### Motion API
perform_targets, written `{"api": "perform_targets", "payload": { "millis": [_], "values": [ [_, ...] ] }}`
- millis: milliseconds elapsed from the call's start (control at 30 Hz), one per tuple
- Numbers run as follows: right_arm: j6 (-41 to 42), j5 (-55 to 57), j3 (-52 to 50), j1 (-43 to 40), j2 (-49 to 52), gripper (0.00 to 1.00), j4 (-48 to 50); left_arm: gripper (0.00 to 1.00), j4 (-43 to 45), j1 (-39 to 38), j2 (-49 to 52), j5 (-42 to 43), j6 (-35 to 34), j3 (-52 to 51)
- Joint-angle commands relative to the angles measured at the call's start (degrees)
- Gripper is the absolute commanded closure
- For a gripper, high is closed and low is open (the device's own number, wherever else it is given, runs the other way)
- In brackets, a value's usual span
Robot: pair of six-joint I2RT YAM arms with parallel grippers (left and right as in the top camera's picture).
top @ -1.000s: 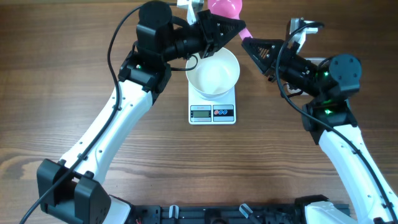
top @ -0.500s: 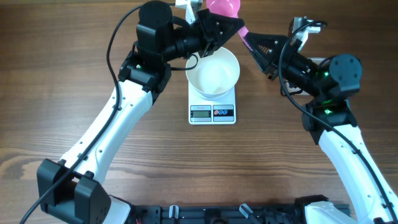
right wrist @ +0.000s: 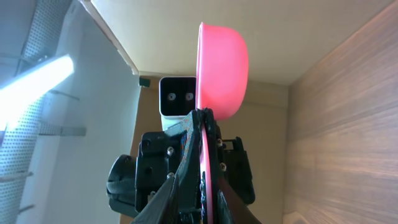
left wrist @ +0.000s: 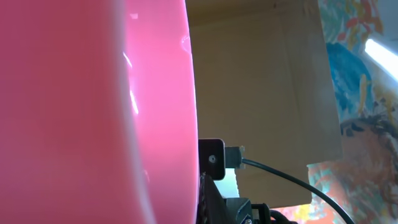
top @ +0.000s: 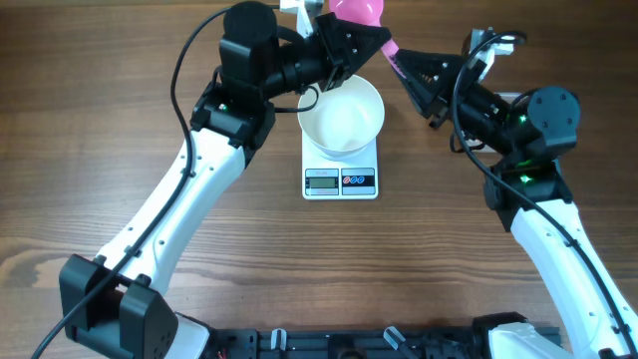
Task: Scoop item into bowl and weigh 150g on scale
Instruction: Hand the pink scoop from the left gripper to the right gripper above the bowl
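Two robot arms met over the far rim of a white bowl [top: 342, 118], which sat squarely on a small kitchen scale [top: 341, 181] at the middle of a wooden table [top: 120, 120]. Between the arms was a pink scoop [top: 359, 12].

The left gripper [top: 379, 40] was closed tight on the scoop where the cup meets the handle. The right gripper [top: 401, 66] had its jaws slightly apart, with the thin handle [right wrist: 206, 155] running between them. Whether it was pinching the handle or had let go could not be told.

The scoop's long axis ran on a slant, from the cup at the table's far edge down towards the right gripper. The bowl lay just nearer the robot than the scoop and a little to its left, and the left arm was the closer of the two to it.

The bowl's inside looked bare and white, and no beans could be seen in any view. The next move probably was for the right gripper to close tight on the handle, and then for the left to let go.

In all there were one bowl, one scale, one scoop and two arms.
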Motion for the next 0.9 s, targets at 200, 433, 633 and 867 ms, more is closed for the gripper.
{"api": "perform_targets", "payload": {
  "millis": [200, 433, 633, 867],
  "values": [
    [2.56, -0.09, 1.46, 0.31, 0.17, 0.80, 0.59, 0.96, 0.15, -0.90, -0.17, -2.89, -0.09, 0.55],
    [2.84, 0.04, 1.46, 0.31, 0.17, 0.81, 0.59, 0.96, 0.17, -0.90, -0.17, -2.93, -0.09, 0.55],
    [4.00, 1.03, 1.44, 0.31, 0.17, 0.82, 0.57, 0.96, 0.15, -2.03, -0.17, -4.37, -0.09, 0.55],
    [4.17, 1.57, 1.46, 0.31, 0.17, 0.85, 0.57, 0.96, 0.15, -2.08, -0.17, -4.57, -0.09, 0.55]
  ]
}}
